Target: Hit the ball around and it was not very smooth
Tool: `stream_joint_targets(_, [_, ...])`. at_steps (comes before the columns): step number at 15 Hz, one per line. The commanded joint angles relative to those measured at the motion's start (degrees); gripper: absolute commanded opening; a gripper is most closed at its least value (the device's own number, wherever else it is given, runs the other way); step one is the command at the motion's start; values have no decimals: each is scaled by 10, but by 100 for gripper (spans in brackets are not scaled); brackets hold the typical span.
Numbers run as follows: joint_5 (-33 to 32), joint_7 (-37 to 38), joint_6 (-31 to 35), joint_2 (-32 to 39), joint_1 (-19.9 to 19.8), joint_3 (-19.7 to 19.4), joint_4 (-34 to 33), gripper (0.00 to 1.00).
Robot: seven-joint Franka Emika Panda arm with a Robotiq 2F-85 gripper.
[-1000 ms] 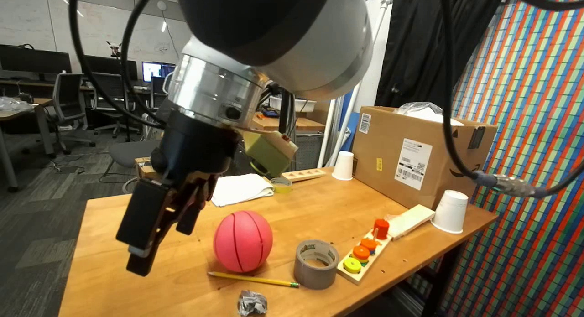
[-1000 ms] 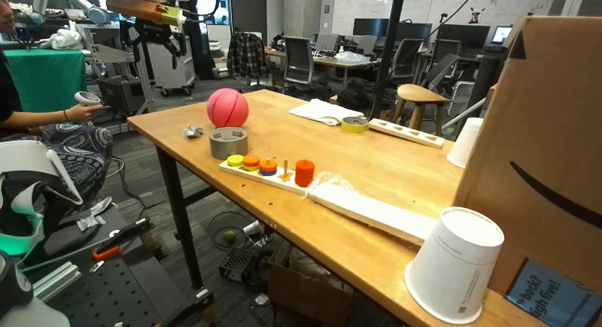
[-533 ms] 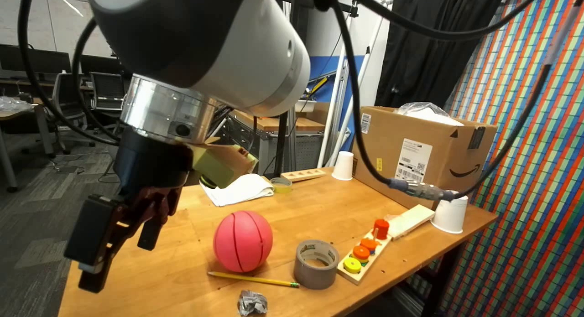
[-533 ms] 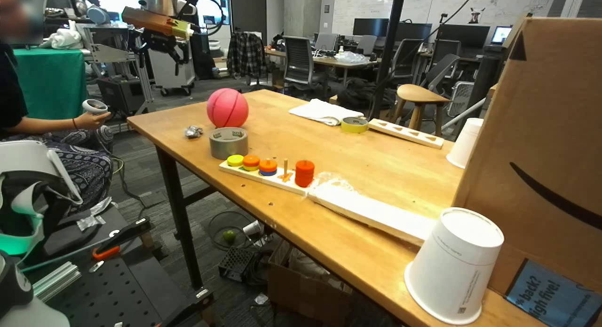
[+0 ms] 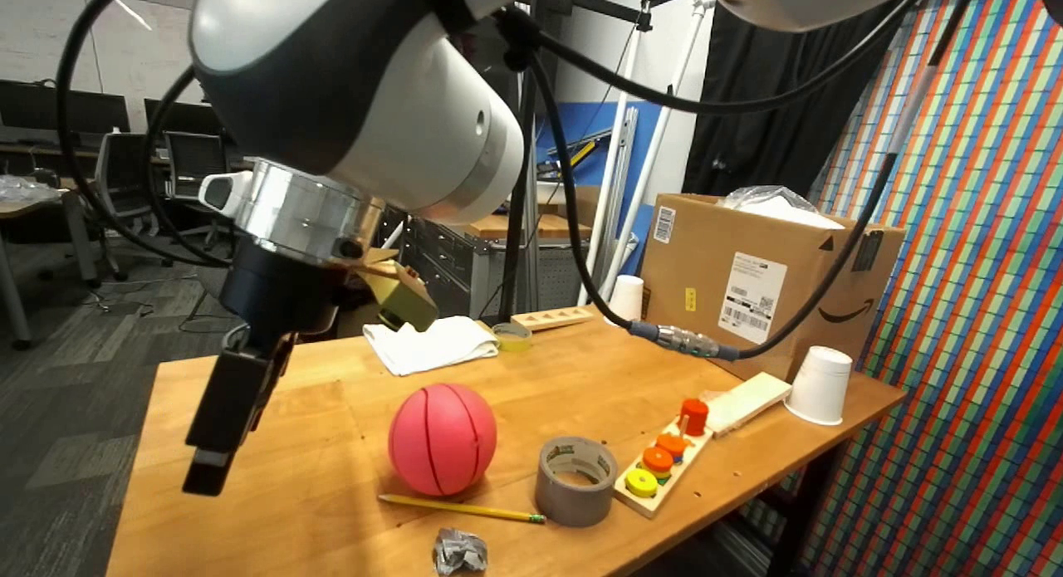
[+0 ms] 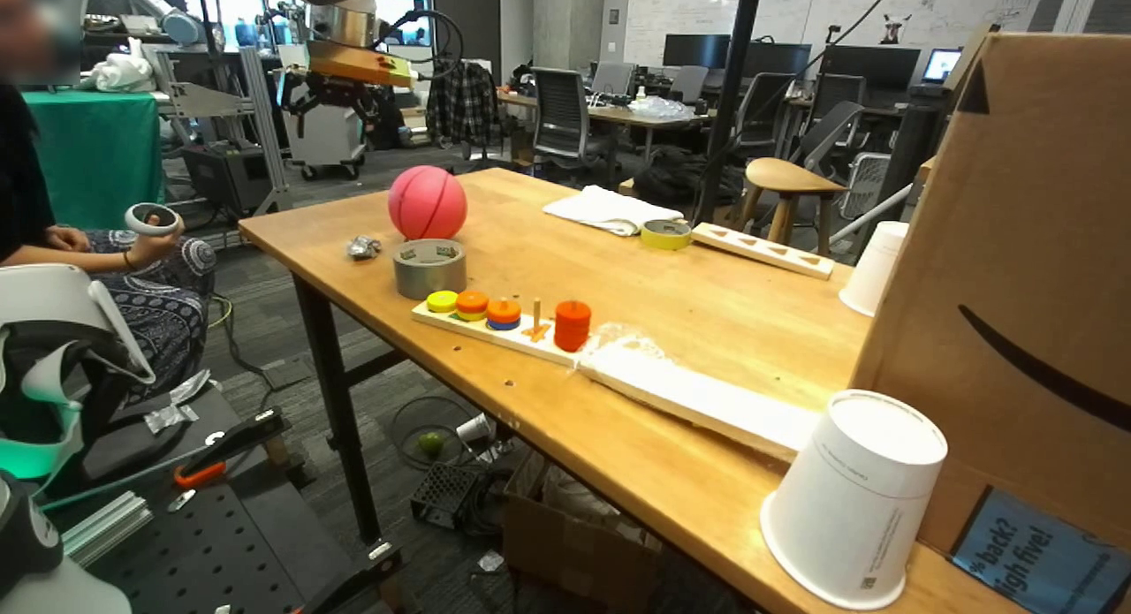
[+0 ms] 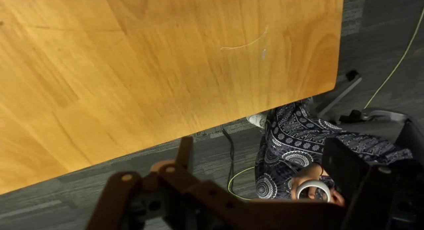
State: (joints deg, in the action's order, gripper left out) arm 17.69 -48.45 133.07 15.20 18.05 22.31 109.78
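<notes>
The pinkish-red ball [image 5: 443,439] with thin dark lines rests on the wooden table, and it also shows in an exterior view [image 6: 428,203]. It is out of the wrist view. My gripper [image 5: 217,432] hangs apart from the ball, above the table's end, with a gap between it and the ball. In an exterior view the gripper [image 6: 329,110] is above and behind the ball. In the wrist view the gripper [image 7: 265,157] has its fingers wide apart with nothing between them, over the table edge.
A grey-brown tape roll [image 5: 575,481], a yellow pencil [image 5: 461,508] and crumpled foil [image 5: 459,552] lie near the ball. A ring toy [image 5: 663,463], white cloth [image 5: 432,345], white cups [image 6: 853,499] and a cardboard box [image 5: 764,282] stand farther along. A seated person [image 7: 298,150] is beside the table edge.
The gripper first moved left in an exterior view, away from the ball, then turned about its own axis and shifted slightly back right. The ball has not moved.
</notes>
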Motion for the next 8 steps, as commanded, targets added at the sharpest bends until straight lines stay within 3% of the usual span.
stream_joint_targets(1, [20, -154, -19, 9, -65, 31, -13, 100])
stream_joint_targets(6, [25, -365, -47, 24, -195, 97, 9, 100])
stream_joint_targets(7, [35, -408, -55, 20, -204, 88, 21, 100])
stream_joint_targets(8, [55, -447, -69, 11, -182, 47, 30, 100])
